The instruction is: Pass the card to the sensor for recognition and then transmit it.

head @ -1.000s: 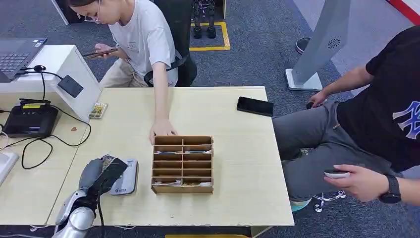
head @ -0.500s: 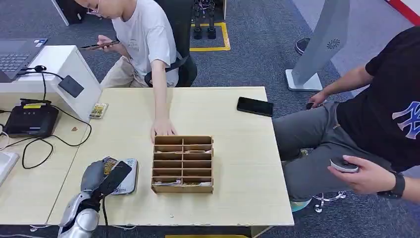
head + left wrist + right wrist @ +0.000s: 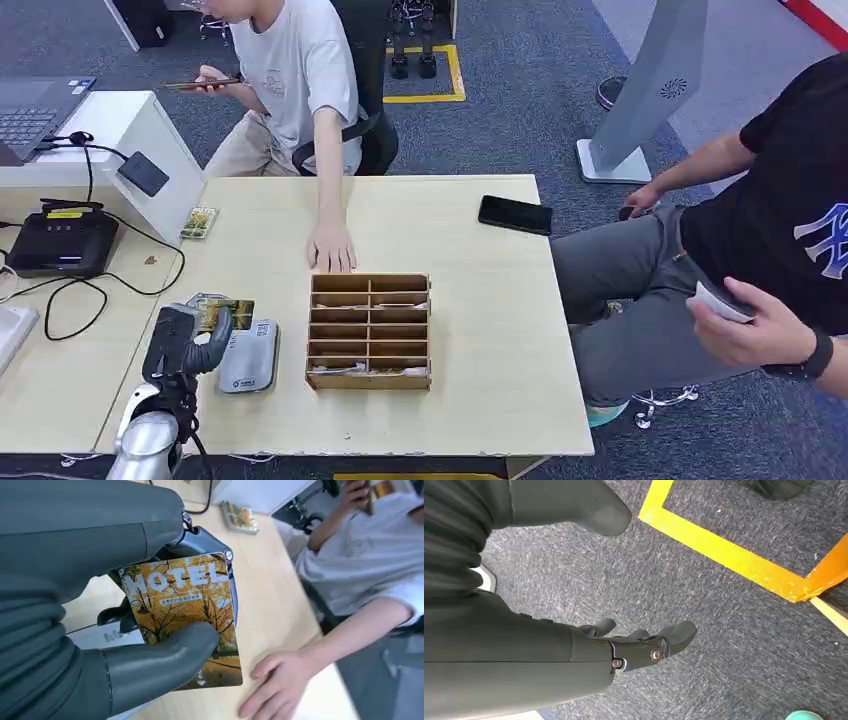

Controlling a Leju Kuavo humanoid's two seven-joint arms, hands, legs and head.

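Over the near left corner of the worktop (image 3: 480,300), the left hand (image 3: 185,340) pinches the yellow card (image 3: 185,615) between thumb and fingers (image 3: 200,540), just above the grey sensor (image 3: 250,358). Hanging over carpet (image 3: 734,630), the right hand (image 3: 574,645) is empty, fingers released.

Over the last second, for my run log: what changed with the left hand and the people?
The left hand, holding the hotel card, lifted off the grey card reader and turned the card face up. The seated person's hand drew back from the wooden organizer. Organizer, reader and black phone stayed.
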